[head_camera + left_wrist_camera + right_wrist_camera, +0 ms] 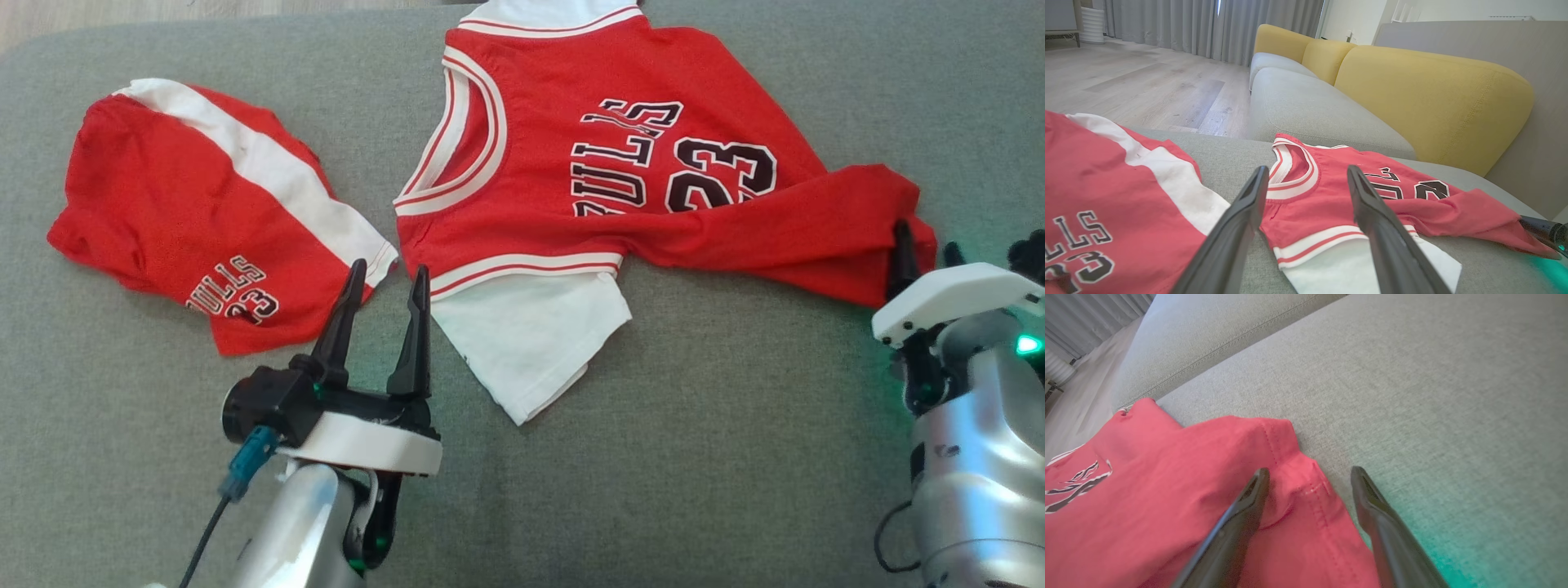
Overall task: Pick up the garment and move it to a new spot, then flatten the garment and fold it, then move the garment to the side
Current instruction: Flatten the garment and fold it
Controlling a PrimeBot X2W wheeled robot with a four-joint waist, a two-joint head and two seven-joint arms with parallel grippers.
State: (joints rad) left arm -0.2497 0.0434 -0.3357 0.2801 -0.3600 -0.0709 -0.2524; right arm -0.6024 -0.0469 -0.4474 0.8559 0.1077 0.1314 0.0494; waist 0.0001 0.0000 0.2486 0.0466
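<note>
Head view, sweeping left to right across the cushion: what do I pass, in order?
Red shorts → left gripper, open → red jersey → right gripper, open at the jersey's right-hand corner.

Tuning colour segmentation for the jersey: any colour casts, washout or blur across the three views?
Head view: jersey saturated red and sharp; green status light glowing at right. Left wrist view: same jersey paler, pinkish; green spill at lower right; left fingers soft. Right wrist view: green cast on sofa seat at lower right, nearest fabric slightly blurred.
</note>
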